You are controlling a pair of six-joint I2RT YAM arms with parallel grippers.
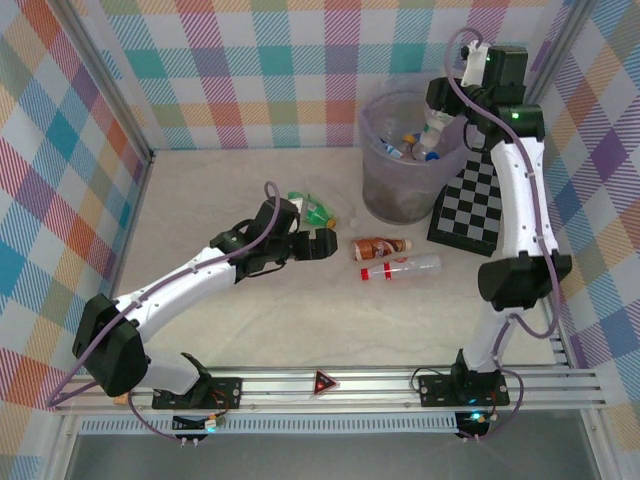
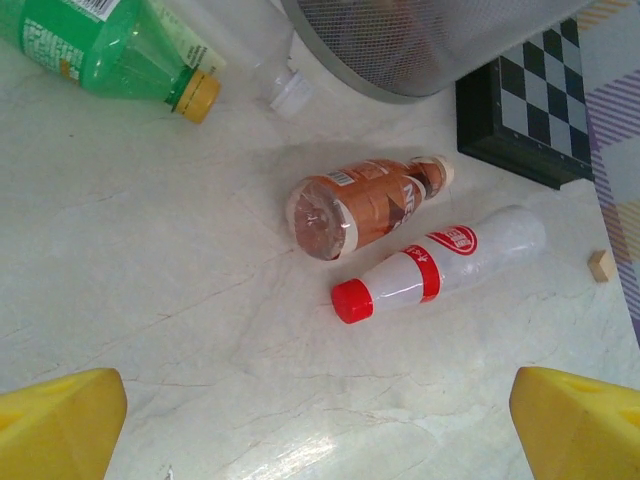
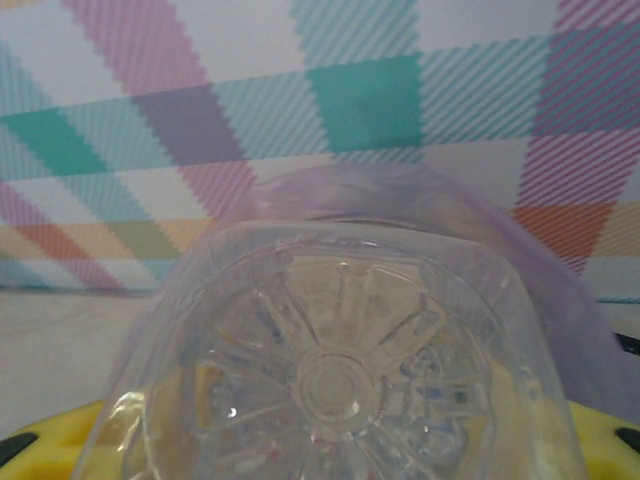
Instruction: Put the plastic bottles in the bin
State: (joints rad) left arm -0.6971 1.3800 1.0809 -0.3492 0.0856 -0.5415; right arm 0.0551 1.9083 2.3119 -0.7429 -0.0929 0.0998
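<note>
The left end effector [image 1: 318, 244] is hanging wide open over the table [image 2: 150, 250], to the left of the brown bottle [image 2: 365, 205] and red-capped bottle [image 2: 440, 262] lying side by side; the right end effector [image 1: 440, 118] is gripping a clear bottle [image 3: 330, 380] over the bin [image 1: 385, 195].

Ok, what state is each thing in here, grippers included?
left gripper: open, empty, above the table
right gripper: shut on clear bottle, over the bin
bin: upright, a few bottles inside
brown bottle: lying on its side
red-capped bottle: lying on its side beside the brown one
green bottle: lying on its side, yellow cap on
white-capped bottle: lying by the bin
</note>
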